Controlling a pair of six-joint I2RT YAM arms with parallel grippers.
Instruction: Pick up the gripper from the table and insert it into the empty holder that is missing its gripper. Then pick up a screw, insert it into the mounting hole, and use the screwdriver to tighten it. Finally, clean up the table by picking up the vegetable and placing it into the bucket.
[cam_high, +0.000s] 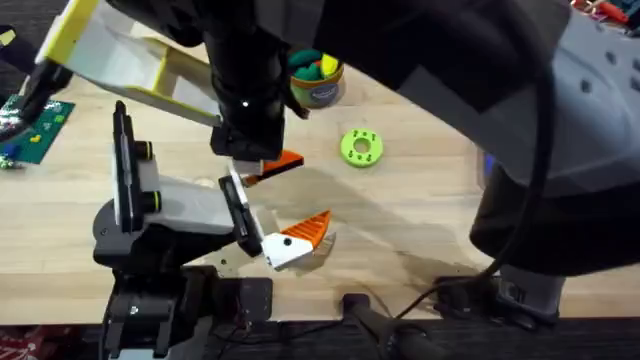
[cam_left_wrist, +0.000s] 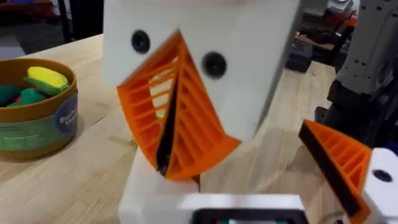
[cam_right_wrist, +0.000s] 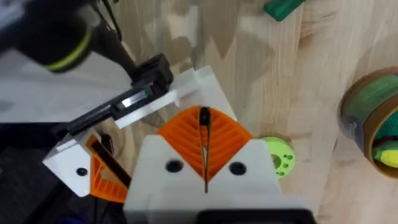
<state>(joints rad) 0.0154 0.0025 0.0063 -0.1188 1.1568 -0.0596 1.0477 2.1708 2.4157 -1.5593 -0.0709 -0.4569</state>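
The holder (cam_high: 165, 205) sits at my left arm's end at the lower left, its jaws wide apart. One orange finger (cam_high: 305, 235) (cam_left_wrist: 336, 162) with a dark hole in its white base is mounted on it. My right gripper (cam_high: 262, 165) (cam_right_wrist: 204, 112) (cam_left_wrist: 165, 171) points down over the holder's free jaw, shut, with only a thin dark line between its pads. An orange wedge (cam_high: 285, 161) beside it looks like the gripper, and a white block (cam_left_wrist: 155, 190) lies under the tips. The bucket (cam_high: 318, 90) (cam_left_wrist: 37, 124) holds yellow, green and red vegetables. Screw and screwdriver are out of view.
A flat green disc with holes (cam_high: 361, 147) (cam_right_wrist: 280, 158) lies right of the holder. A green circuit board (cam_high: 40, 130) sits at the table's left edge. The right arm hangs large and dark across the upper right. Cables run along the front edge.
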